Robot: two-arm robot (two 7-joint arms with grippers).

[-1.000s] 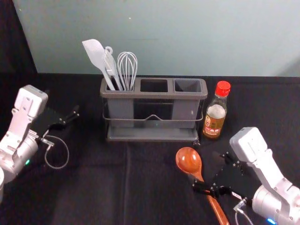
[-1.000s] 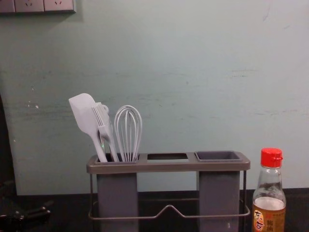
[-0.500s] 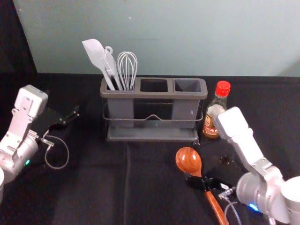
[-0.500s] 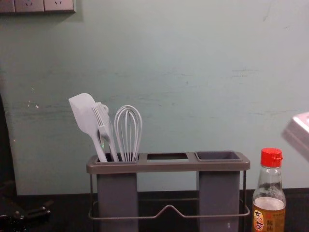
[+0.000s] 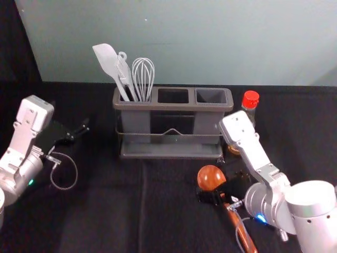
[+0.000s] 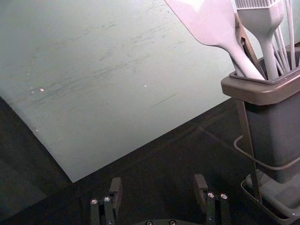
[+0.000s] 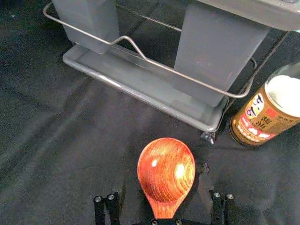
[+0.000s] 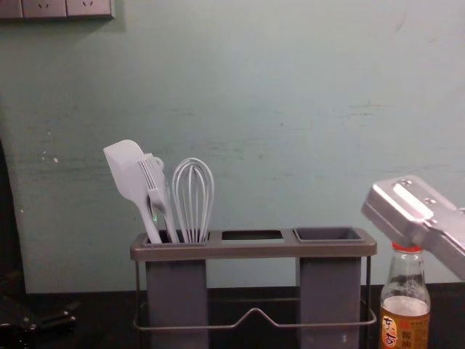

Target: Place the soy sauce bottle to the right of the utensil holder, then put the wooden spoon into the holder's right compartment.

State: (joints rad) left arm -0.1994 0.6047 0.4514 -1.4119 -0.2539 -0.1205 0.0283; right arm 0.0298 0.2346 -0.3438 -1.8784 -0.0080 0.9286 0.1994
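Straddling the wooden spoon [image 5: 211,178], your right gripper [image 5: 222,190] gapes open, soy sauce bottle [image 5: 250,99] and utensil holder [image 5: 174,107] just beyond; your left gripper [image 5: 72,117] idles open, left of the holder.

Far side: plain grey-green wall [image 5: 221,42], upright behind work surface. Dark scuffs [image 8: 367,113] and small pale specks across it. Row of socket plates [image 8: 54,9] high on wall, at left. Black drape [image 5: 16,52] at far left, edge slanting against wall. Black cloth [image 5: 105,211] over work surface, soft creases running near to far. Faint shadow on wall, far right.
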